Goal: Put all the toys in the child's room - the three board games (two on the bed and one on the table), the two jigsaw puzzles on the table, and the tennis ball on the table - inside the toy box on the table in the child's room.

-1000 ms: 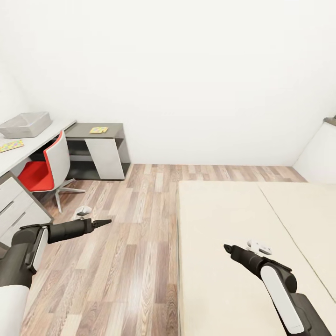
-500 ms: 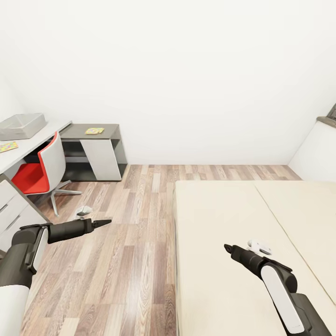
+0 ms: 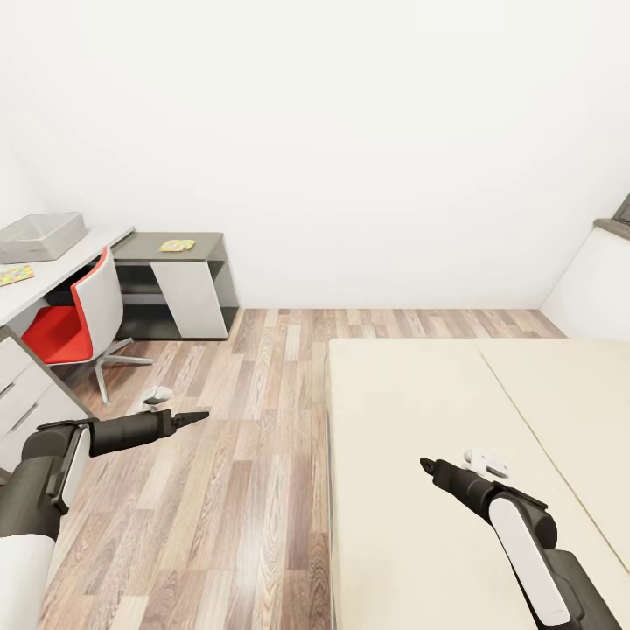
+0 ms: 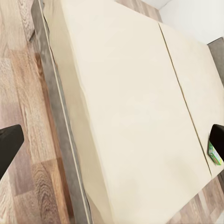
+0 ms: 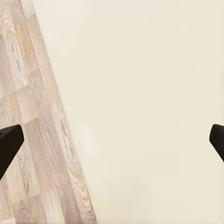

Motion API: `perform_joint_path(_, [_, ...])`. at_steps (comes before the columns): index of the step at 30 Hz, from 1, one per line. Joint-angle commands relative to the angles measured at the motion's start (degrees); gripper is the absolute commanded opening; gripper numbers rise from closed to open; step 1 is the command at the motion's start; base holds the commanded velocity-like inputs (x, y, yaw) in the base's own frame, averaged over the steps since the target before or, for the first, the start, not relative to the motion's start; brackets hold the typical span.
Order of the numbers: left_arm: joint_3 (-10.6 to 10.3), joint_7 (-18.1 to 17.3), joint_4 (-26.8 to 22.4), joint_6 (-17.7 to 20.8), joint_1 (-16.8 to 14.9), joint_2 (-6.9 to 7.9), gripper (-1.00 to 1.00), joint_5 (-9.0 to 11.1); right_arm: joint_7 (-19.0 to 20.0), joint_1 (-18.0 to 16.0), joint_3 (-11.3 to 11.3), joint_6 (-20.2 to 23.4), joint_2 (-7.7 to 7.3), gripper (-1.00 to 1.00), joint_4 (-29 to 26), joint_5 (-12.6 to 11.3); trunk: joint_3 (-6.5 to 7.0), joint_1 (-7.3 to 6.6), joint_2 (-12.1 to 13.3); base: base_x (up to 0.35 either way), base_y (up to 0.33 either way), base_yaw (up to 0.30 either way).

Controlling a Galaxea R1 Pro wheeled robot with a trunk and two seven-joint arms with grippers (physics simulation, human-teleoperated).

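Board game [image 4: 213, 155]: sliver at right edge of left wrist frame, flat on bed [image 3: 420, 420]. Likely light, stiff, slick; pinch a free edge. Left gripper [image 3: 194, 417], right gripper [image 3: 426, 465]: both spread, empty.

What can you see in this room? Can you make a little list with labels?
room: white walls, wood floor
bed: two cream mattresses side by side, at the right
desk: grey table at the left, by the wall
chair: red and white, at the desk
toy box: grey tray on the desk
puzzles: one colourful square on the dark desk part, one near the box
left gripper: open, empty, over the floor
right gripper: open, empty, over the bed
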Motion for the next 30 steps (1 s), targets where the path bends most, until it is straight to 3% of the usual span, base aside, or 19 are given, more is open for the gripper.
perform_joint_path(1, [0.1,-0.3,0.0,0.5,-0.1,-0.01,1.0,-0.2,-0.5,0.0,0.0,0.2,-0.02,1.0,-0.1,-0.6,-0.11,0.03,-0.1,0.0,0.0,0.0])
perform_joint_path(11, [0.1,-0.3,0.0,0.5,-0.1,0.0,1.0,-0.2,-0.5,0.0,0.0,0.2,0.03,1.0,-0.1,-0.6,-0.11,0.03,-0.1,0.0,-0.059,0.0])
perform_joint_path(30, [0.1,-0.3,0.0,0.5,-0.1,-0.04,1.0,-0.2,-0.5,0.0,0.0,0.2,-0.02,1.0,-0.1,-0.6,-0.11,0.03,-0.1,0.0,-0.229,0.0])
